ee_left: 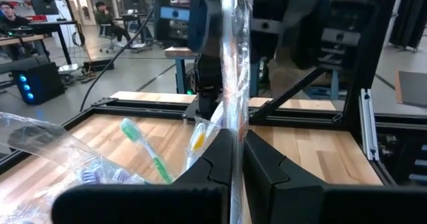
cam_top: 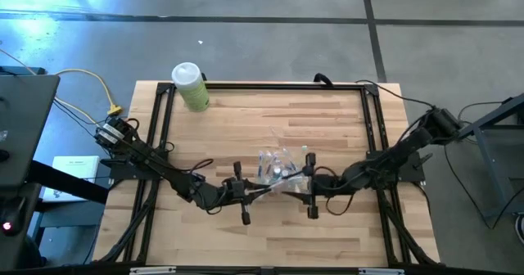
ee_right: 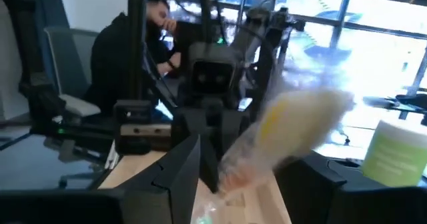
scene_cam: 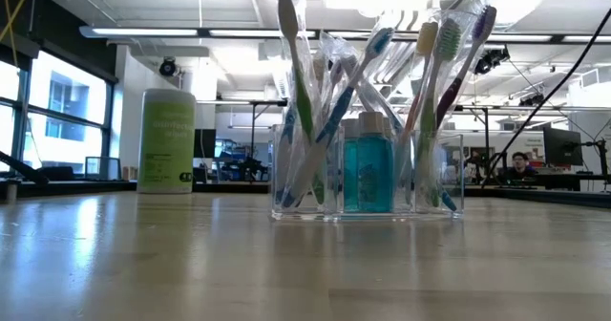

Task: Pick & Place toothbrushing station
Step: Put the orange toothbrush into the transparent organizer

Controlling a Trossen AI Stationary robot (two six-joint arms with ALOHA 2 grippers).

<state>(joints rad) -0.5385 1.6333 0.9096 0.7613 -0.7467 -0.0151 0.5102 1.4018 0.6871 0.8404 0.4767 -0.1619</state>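
Note:
A clear organizer (cam_top: 277, 167) stands mid-table, holding several wrapped toothbrushes and a teal bottle (scene_cam: 368, 173). Just nearer than it, my two grippers face each other above the table. My left gripper (cam_top: 246, 195) comes from the table's left and is shut on a clear-wrapped toothbrush (ee_left: 235, 84). My right gripper (cam_top: 309, 191) comes from the right and is closing on the same wrapped toothbrush, whose blurred yellow end (ee_right: 293, 121) shows in the right wrist view. The low view shows neither gripper clearly. My left gripper (ee_left: 237, 139) pinches the clear wrapper (ee_left: 235, 111) between its two shut fingers, coming in level from the table's left. The wrapped strip runs on past the fingers toward the right arm, clear of the table. My right gripper (ee_right: 243, 164) has the wrapped toothbrush between its two fingers, beside the yellow end (ee_right: 267, 151), coming in about level from the table's right. Blur hides any contact. The brush is lifted clear of the table.
A green canister with a white lid (cam_top: 188, 85) stands at the far left corner of the table. A black frame (cam_top: 270, 85) runs along the table's edges. Bare wood lies on the near side (cam_top: 270, 242). People sit at desks in the room beyond.

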